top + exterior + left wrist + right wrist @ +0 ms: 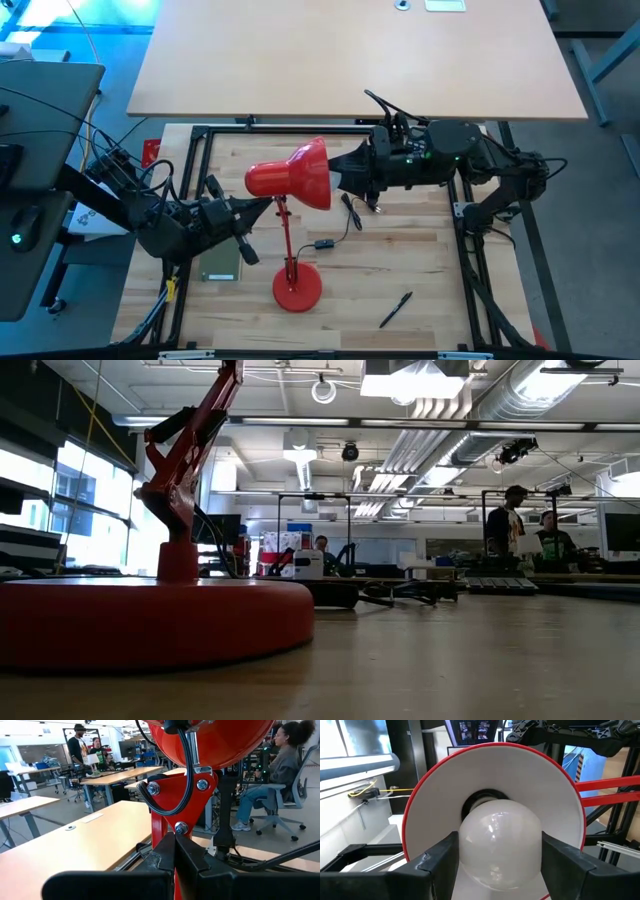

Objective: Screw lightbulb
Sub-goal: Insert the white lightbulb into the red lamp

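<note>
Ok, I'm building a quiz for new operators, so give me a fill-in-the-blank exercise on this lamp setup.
1. The right gripper holds the lightbulb at the mouth of the lamp's red ____.
2. The left gripper is shut on the lamp's red ____, behind the shade.
3. The lamp's round base stands on the ____ table.
4. A black ____ lies on the table near the base, toward the right arm's side.

Missing words: shade; arm; wooden; pen
</note>
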You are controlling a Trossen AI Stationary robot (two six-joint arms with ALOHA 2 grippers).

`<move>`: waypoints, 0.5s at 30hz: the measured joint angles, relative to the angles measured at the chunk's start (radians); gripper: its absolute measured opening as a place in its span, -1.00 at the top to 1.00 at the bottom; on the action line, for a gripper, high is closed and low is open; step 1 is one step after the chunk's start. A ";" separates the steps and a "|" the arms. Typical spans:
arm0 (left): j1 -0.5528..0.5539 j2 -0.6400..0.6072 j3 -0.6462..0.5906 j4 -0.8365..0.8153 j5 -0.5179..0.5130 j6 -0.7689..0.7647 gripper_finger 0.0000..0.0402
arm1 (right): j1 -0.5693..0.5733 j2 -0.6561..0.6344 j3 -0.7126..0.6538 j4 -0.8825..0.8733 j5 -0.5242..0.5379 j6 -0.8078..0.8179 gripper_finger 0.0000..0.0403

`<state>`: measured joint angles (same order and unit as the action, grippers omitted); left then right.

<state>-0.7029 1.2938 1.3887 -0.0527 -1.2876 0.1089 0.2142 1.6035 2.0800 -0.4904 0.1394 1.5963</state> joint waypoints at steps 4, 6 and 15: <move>0.000 0.000 0.000 0.002 0.000 -0.003 1.00 | 0.000 0.000 0.000 0.000 0.000 0.000 -0.14; 0.000 0.000 0.000 0.003 0.000 -0.003 1.00 | 0.000 0.000 0.000 -0.001 0.000 0.000 -0.14; 0.000 0.000 0.000 0.005 0.000 -0.020 1.00 | 0.000 0.000 0.000 -0.002 0.000 0.000 -0.14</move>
<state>-0.7029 1.2938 1.3884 -0.0479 -1.2873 0.0893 0.2142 1.6039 2.0800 -0.4919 0.1394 1.5964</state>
